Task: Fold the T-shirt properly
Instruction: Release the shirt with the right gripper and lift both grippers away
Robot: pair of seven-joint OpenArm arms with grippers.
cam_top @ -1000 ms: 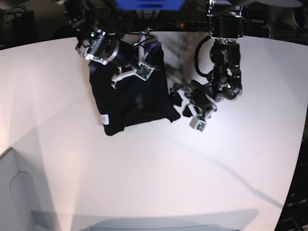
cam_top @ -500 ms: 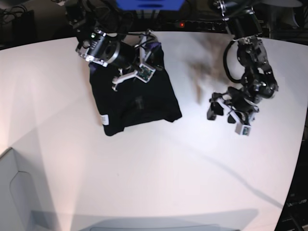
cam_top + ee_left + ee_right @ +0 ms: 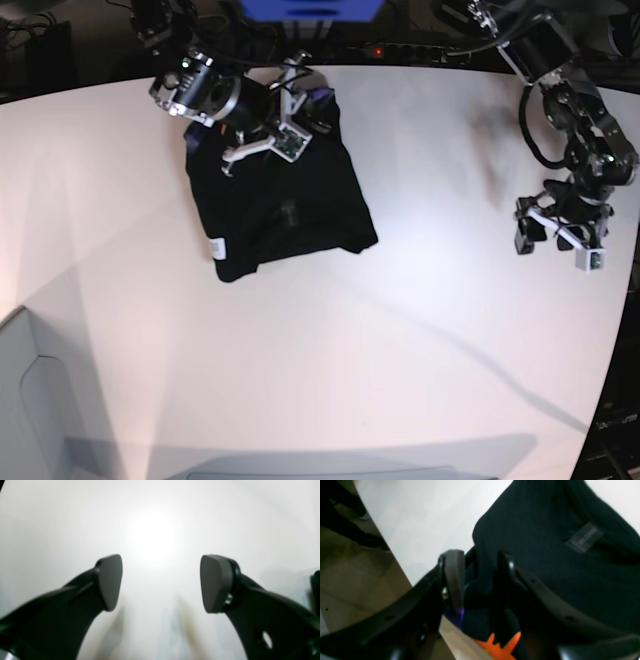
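White table [image 3: 330,350], dark clutter at 12 o'clock; T-shirt [image 3: 275,205] folded; left gripper [image 3: 555,235], spread wide and empty, swung toward 3; right gripper [image 3: 476,575] loosening, cloth between jaws

T-shirt [image 3: 280,215] plain black, small white label [image 3: 216,247] near its front-left corner, grey tag [image 3: 584,537] mid-cloth. Orange spiky print [image 3: 498,647] plus bit of purple peeking out at far edge. Table [image 3: 400,350] white, glary. Gripper pads [image 3: 110,580] dark grey, arms black. Blue box [image 3: 310,8] behind table's far edge.
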